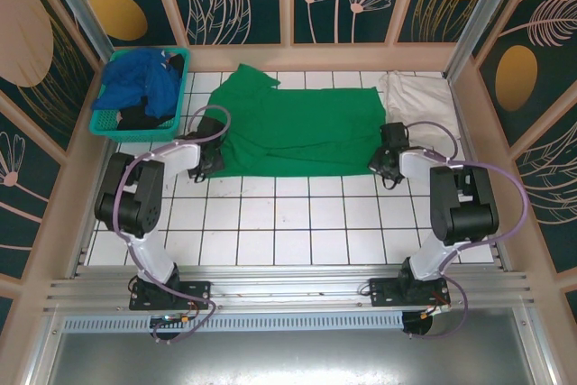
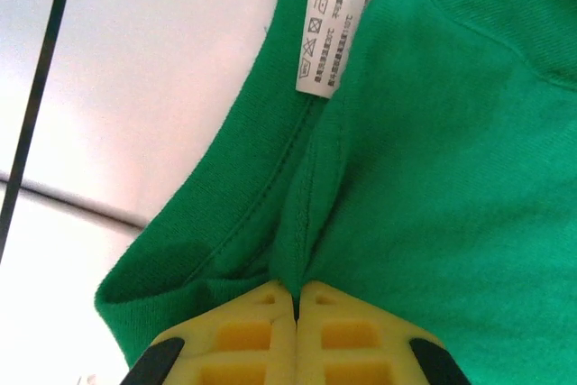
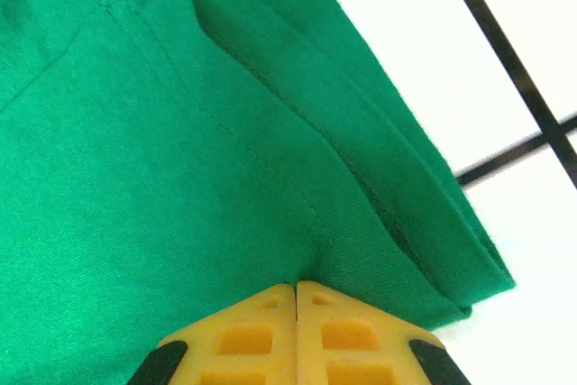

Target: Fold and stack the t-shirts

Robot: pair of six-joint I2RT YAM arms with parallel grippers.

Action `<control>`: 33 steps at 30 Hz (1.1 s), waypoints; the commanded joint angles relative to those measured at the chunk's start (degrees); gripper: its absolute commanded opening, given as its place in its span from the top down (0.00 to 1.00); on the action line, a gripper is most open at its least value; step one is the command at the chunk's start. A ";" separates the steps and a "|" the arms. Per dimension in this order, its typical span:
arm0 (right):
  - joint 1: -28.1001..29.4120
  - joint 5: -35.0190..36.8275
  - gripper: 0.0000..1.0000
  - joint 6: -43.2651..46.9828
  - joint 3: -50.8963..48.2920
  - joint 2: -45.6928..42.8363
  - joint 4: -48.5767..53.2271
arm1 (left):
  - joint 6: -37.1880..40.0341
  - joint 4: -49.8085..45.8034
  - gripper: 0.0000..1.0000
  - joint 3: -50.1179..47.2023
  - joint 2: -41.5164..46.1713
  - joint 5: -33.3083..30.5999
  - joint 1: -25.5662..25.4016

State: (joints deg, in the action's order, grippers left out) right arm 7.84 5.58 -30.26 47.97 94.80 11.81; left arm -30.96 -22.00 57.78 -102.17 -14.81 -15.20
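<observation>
Green t-shirt [image 1: 297,128]: spread flat across the far half of your counter [image 1: 297,223], plain bright green, with a white care tag [image 2: 326,29] at its seam.
Left claw [image 2: 296,299]: clamped on the shirt's near left edge.
Right claw [image 3: 296,293]: pinched onto its near right corner hem.
Hard to see: cream shirt [image 1: 416,96] folded far right; blue shirt [image 1: 144,83] bunched in the far-left basket [image 1: 106,123].
Room: open tiles [image 1: 297,250] lie between the shirt's near edge and the arm bases.
</observation>
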 commanded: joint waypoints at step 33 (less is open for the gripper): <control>3.24 -2.51 0.63 -2.87 -6.69 -20.72 7.61 | -10.85 5.65 0.79 -9.91 10.77 14.91 -11.69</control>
State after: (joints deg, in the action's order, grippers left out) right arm 10.72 3.05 -33.39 42.19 74.52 20.14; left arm -41.85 -17.69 45.63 -90.52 0.01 -26.59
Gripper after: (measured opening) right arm 0.372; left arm 0.232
